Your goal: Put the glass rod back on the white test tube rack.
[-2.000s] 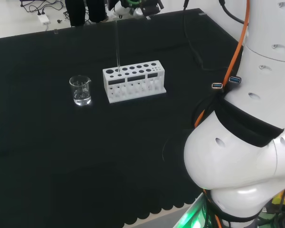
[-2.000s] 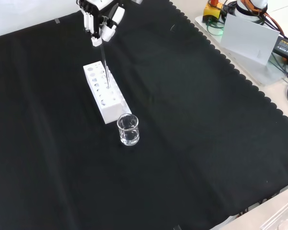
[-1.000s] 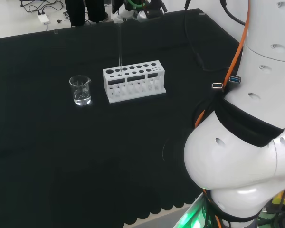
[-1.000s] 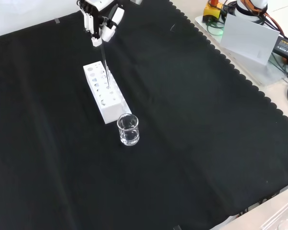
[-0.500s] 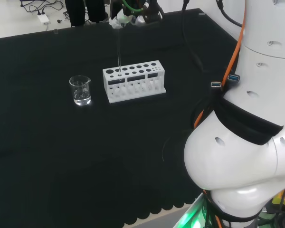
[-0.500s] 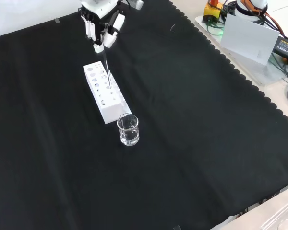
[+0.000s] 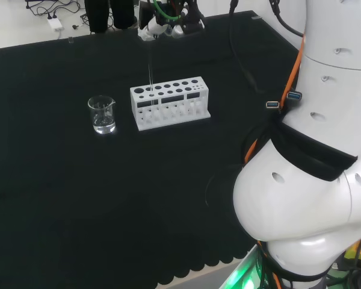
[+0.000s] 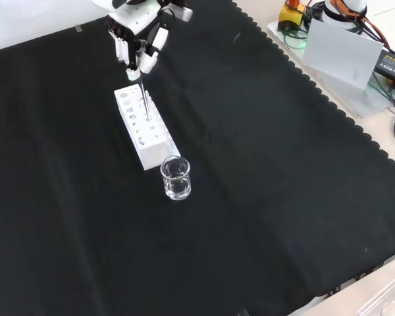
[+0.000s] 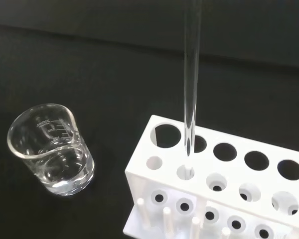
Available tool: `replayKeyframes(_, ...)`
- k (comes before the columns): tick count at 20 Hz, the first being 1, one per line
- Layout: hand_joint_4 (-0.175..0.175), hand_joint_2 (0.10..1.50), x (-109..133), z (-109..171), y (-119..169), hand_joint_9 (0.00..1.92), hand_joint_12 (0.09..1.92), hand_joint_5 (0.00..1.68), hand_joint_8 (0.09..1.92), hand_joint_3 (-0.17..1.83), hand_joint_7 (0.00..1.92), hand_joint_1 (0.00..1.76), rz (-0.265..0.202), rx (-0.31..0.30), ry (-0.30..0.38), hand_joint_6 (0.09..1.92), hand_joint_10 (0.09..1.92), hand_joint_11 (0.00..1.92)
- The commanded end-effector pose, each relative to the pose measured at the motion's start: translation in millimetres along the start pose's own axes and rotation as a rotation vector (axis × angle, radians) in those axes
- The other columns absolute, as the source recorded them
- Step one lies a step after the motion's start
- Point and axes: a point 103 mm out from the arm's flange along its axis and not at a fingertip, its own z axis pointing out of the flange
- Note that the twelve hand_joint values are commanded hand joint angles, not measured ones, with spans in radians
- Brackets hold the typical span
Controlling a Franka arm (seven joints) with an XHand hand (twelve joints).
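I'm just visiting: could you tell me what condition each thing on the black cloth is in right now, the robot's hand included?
Glass rod: upright, lower end in a small hole near the rack's end by the beaker.
Rack: standing on the cloth, its other holes empty.
Beaker: upright, clear; whether it holds liquid is unclear.
Hand: above the rack, fingers curled round the rod's top.

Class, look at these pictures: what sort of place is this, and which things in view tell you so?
Probably a laboratory bench: a white test tube rack, a glass rod standing in it, and a glass beaker on black cloth.
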Motion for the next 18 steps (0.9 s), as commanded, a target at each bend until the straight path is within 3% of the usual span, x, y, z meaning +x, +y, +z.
replayKeyframes(1, -0.175, 1.12, -8.0, 13.8, 4.0, 1.73, 0.62, 1.32, 1.06, -0.17, 1.15, 1.3, -0.003, 0.008, -0.002, 0.11, 0.75, 1.71)
replayKeyframes(18, -0.175, 1.12, -11.9, 38.4, 8.7, 1.73, 0.62, 1.32, 1.05, -0.17, 1.16, 1.31, -0.008, 0.024, -0.002, 0.12, 0.75, 1.71)
